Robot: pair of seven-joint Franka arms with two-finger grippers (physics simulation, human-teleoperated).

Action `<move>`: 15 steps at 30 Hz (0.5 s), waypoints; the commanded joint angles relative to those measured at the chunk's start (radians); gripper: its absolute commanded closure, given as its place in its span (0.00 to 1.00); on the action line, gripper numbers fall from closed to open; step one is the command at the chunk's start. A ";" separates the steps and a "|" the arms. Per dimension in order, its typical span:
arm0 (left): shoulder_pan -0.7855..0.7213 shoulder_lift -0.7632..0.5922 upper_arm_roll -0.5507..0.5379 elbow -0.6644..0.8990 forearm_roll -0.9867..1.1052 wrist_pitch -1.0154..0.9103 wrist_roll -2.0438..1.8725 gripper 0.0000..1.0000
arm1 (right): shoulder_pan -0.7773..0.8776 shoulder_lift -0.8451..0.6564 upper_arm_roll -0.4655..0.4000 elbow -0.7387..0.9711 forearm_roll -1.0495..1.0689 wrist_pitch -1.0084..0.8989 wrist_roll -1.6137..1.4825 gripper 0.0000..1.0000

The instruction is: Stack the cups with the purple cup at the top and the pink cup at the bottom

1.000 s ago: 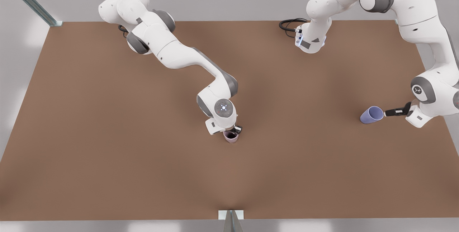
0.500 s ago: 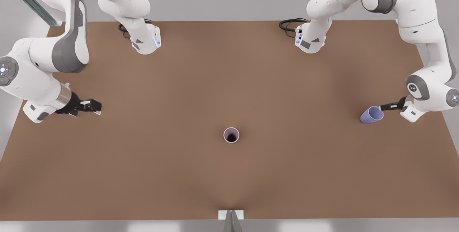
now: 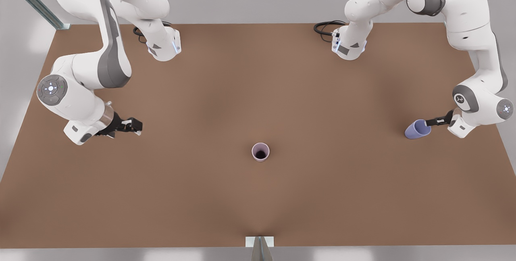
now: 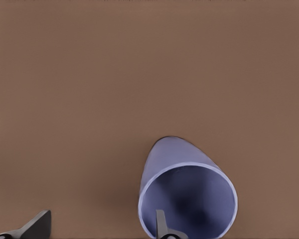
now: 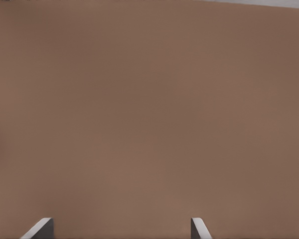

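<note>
One high overview, two low wrist cameras close over the table.

The front view looks steeply down from above the table's (image 3: pixel 201 196) near edge and takes in the whole brown top, both arm bases at the far side. The left wrist view rides the arm on the front view's right, close in, looking past the left gripper (image 4: pixel 102 229) into the mouth of the purple cup (image 4: pixel 187 191), which also shows from above (image 3: pixel 417 129). The right wrist view rides the arm on the front view's left, facing bare tabletop past the right gripper (image 5: pixel 120 230), fingers spread.
</note>
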 commanded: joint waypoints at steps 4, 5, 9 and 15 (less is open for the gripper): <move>0.000 0.006 0.000 0.000 -0.024 0.004 -0.003 0.00 | -0.005 0.006 0.000 -0.003 0.000 -0.003 -0.002 0.00; 0.000 0.006 0.000 -0.002 -0.026 0.002 -0.003 0.00 | -0.005 0.006 0.000 -0.005 0.000 -0.005 -0.002 0.00; 0.000 0.021 0.000 -0.003 -0.031 0.002 -0.002 0.00 | -0.006 0.012 0.000 -0.006 0.000 -0.002 -0.002 0.00; 0.000 0.021 0.000 -0.044 -0.090 0.077 -0.002 0.00 | -0.006 0.024 0.000 -0.008 -0.003 0.000 -0.002 0.00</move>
